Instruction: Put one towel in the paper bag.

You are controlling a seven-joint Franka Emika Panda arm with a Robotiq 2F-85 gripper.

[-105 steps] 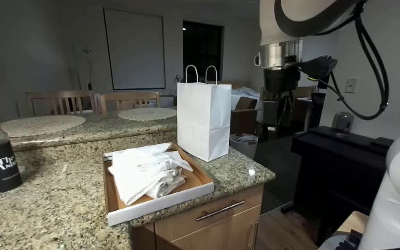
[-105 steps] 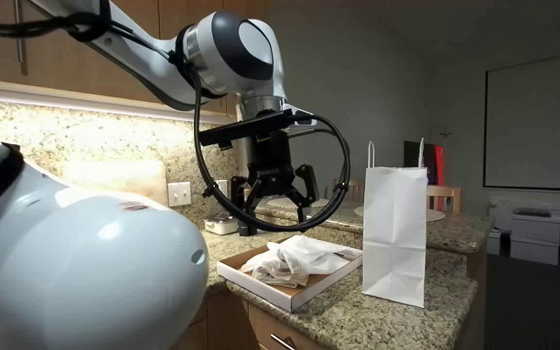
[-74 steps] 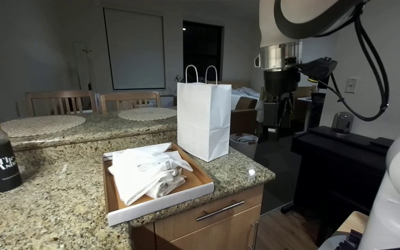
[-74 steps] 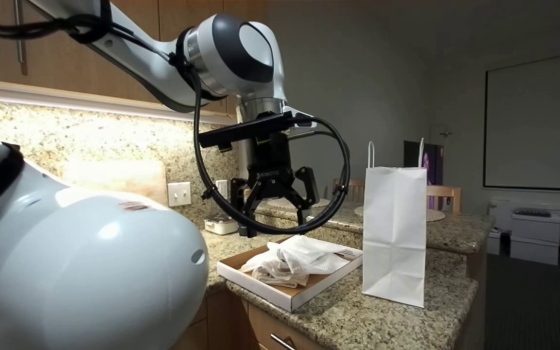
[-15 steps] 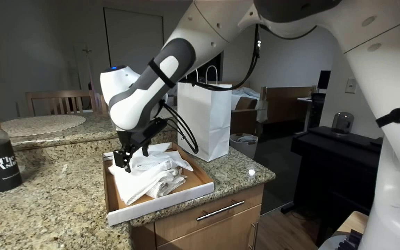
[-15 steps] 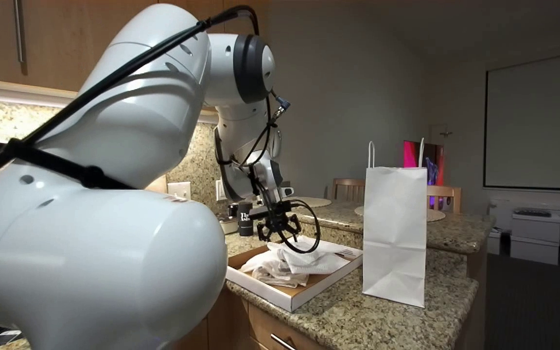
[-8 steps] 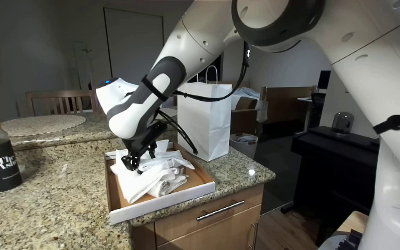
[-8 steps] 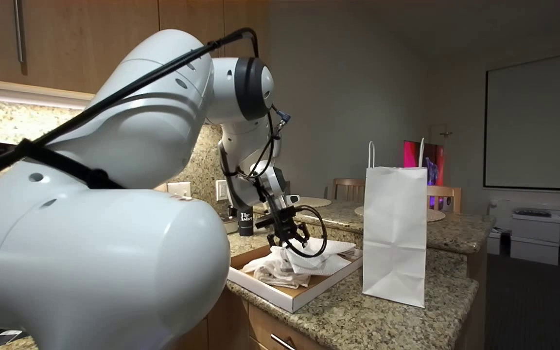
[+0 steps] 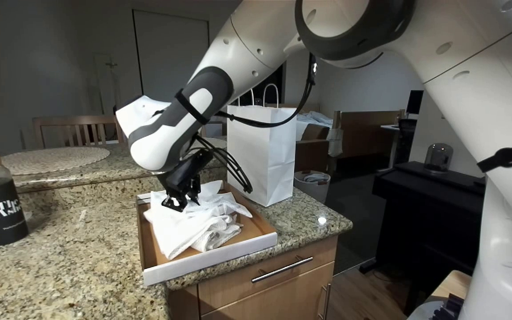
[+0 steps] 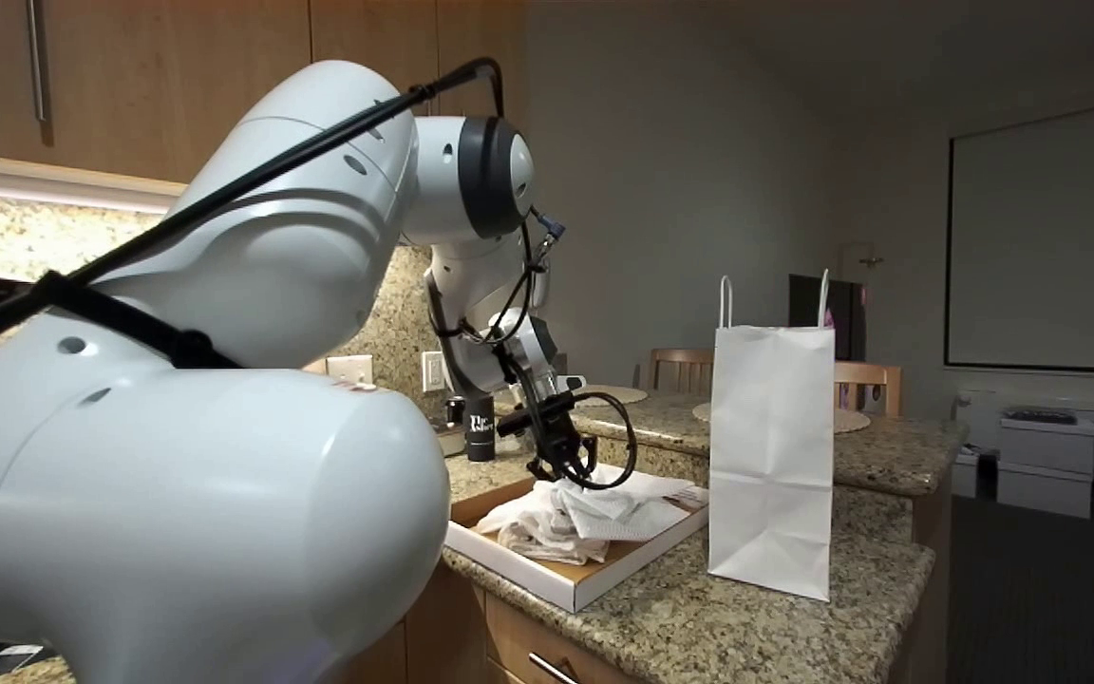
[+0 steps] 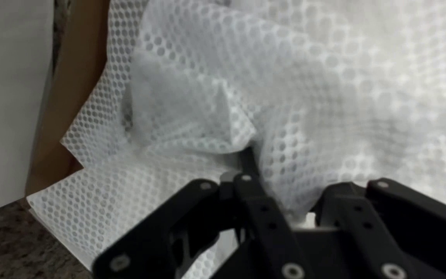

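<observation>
White perforated towels lie in a loose heap in the shallow tray. My gripper reaches down into the heap. In the wrist view the jaws of the gripper stand partway together, a bunched towel fold rising between them. One of the fingers shows its tip against the cloth; the other's tip is hidden behind the fold, so I cannot tell whether the towel is pinched. The white paper bag stands upright beside the tray, handles up; its inside is not visible.
The granite counter ends close to the bag and tray. A dark bottle stands farther along it. A raised ledge with round mats runs behind. My forearm crosses in front of the bag in an exterior view.
My arm has swung from beside the bag over to the tray. Within the last second the gripper dropped into the towels, its jaws came closer together, and cloth bunched up; the tray shifted slightly.
</observation>
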